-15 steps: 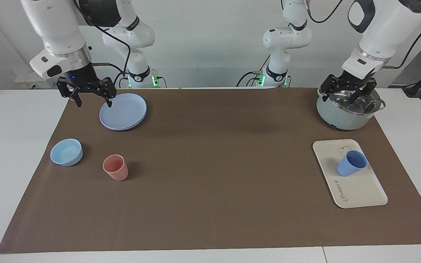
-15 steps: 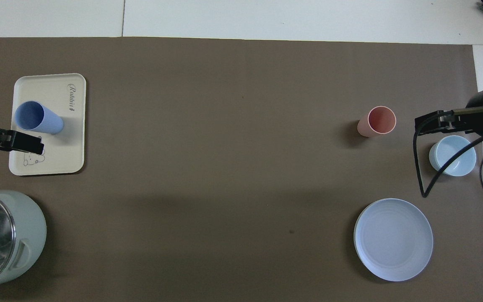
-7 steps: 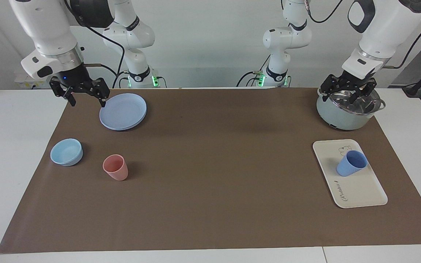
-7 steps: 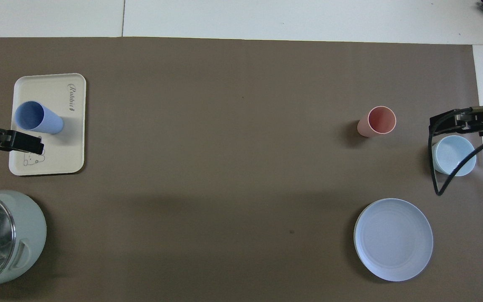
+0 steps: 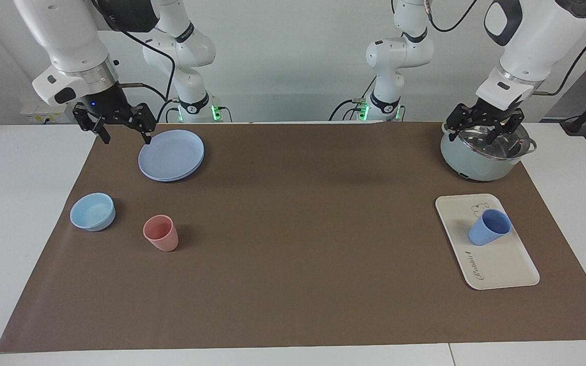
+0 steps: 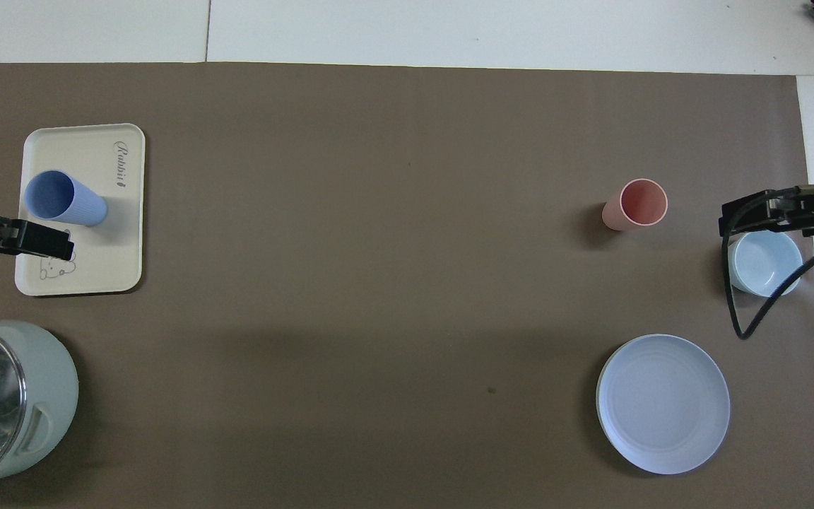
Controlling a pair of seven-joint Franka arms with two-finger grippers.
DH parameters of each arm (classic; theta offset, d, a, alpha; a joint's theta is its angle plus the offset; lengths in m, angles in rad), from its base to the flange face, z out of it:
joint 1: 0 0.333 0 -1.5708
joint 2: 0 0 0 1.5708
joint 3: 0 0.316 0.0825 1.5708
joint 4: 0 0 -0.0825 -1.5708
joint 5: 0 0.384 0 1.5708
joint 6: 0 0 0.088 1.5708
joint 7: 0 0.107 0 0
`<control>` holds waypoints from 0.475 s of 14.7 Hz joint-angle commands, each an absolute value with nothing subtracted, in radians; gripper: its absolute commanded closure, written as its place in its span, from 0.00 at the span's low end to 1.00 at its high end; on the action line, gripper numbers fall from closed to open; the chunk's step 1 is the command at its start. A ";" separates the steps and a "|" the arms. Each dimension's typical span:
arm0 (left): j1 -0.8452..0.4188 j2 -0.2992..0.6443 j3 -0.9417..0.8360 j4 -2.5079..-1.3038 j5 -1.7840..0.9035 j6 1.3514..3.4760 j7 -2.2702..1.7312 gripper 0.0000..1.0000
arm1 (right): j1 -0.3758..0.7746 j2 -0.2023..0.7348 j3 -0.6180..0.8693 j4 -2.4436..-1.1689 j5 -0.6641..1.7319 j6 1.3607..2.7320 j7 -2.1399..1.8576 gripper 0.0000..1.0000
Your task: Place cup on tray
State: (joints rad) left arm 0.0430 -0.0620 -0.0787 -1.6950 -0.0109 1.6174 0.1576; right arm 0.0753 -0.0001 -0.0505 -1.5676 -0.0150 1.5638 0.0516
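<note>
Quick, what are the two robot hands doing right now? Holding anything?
Left gripper: jaws open, holding nothing, raised near the cream tray.
Right gripper: jaws open, holding nothing, raised near the light-blue bowl.

High facing and steep overhead cameras, oppositely turned, share the brown mat (image 5: 293, 244).

We saw a ribbed periwinkle cup (image 5: 489, 227), cream tray (image 5: 501, 264) with bear doodle, pink tumbler (image 5: 160, 233), light-blue bowl (image 5: 92, 211), blue plate (image 5: 171, 155), brown mat (image 5: 293, 244).
</note>
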 commanded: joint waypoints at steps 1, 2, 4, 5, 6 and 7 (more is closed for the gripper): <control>0.035 -0.069 -0.074 -1.692 0.002 1.618 0.147 0.00 | 0.063 -0.017 -0.049 -1.588 0.028 1.562 0.069 0.01; 0.035 -0.069 -0.074 -1.692 0.002 1.618 0.147 0.00 | 0.061 -0.017 -0.049 -1.588 0.028 1.563 0.068 0.01; 0.035 -0.069 -0.074 -1.692 0.002 1.617 0.147 0.00 | 0.063 -0.017 -0.049 -1.588 0.028 1.566 0.063 0.01; 0.034 -0.069 -0.074 -1.693 0.002 1.617 0.147 0.00 | 0.063 -0.017 -0.049 -1.588 0.028 1.568 0.061 0.01; 0.034 -0.069 -0.074 -1.692 0.002 1.617 0.147 0.00 | 0.064 -0.017 -0.049 -1.588 0.026 1.569 0.061 0.01; 0.034 -0.069 -0.074 -1.692 0.002 1.617 0.147 0.00 | 0.066 -0.017 -0.049 -1.588 0.026 1.569 0.061 0.01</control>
